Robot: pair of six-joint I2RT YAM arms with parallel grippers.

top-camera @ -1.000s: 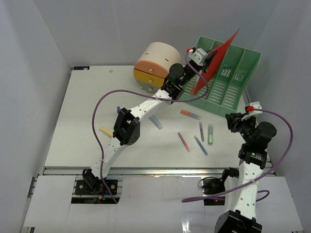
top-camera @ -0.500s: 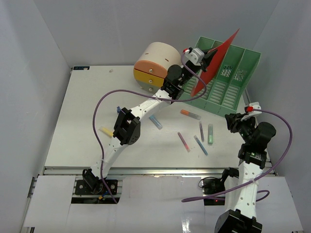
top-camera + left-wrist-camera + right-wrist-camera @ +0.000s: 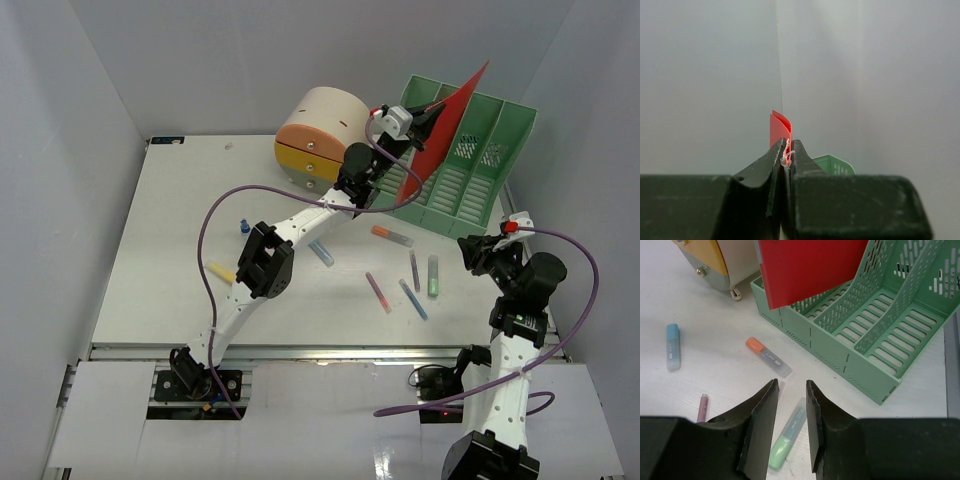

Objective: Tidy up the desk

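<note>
Your left gripper (image 3: 425,118) has its jaws pinched tight on the edge of a red folder (image 3: 450,115), which stands tilted over the left slots of the green file rack (image 3: 470,170); the left wrist view shows the red sheet clamped between the fingertips. Your right gripper (image 3: 790,390) has its jaws parted and holds nothing, hovering above a green highlighter (image 3: 787,432) and an orange-capped marker (image 3: 767,357). The desk (image 3: 150,250) lies flat under both arms, long axis left to right in the top view, parallel to the metal rail (image 3: 300,350) along its near edge. Its surface is plain white and rectangular. The rack sits at the far right corner, the cream drawer unit (image 3: 320,125) just beside it to the left. More pens lie scattered mid-desk, among them a blue-capped one (image 3: 320,250) and a pink one (image 3: 378,291).
</note>
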